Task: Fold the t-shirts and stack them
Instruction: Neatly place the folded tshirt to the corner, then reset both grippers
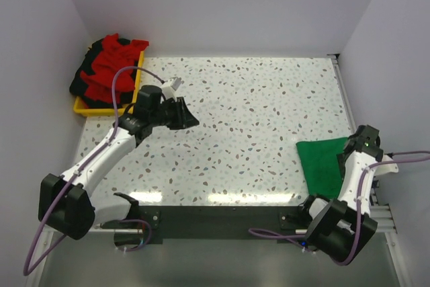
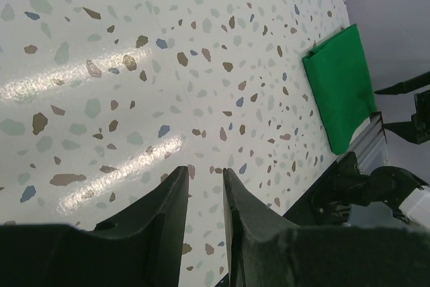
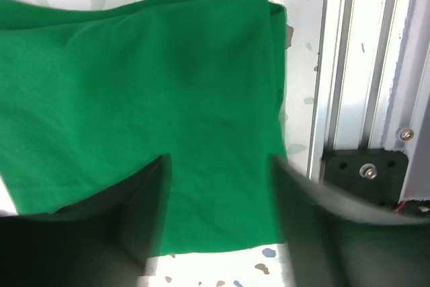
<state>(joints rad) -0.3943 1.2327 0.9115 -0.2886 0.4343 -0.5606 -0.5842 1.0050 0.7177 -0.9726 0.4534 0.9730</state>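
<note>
I found the task at an early stage. One green t-shirt [image 1: 324, 160] lay folded flat at the right near corner of the bench [image 1: 269, 99], close against the side rail, and nothing was stacked on it. I judged this to be the first item of the stack. The yellow tray [image 1: 84, 107] at the far left corner held a loose heap of red and dark garments [image 1: 107, 68], unfolded and spilling over its rim. I could not count the shirts in it. By my judgement the greater part of the work was outstanding. The right pincer [image 3: 215, 166] stood directly over the green shirt with its fingers apart and gripping nothing. Whether it touched the cloth I could not tell. The left pincer [image 2: 205, 193] hung above bare bench near the tray, its fingers drawn almost together and empty.
</note>
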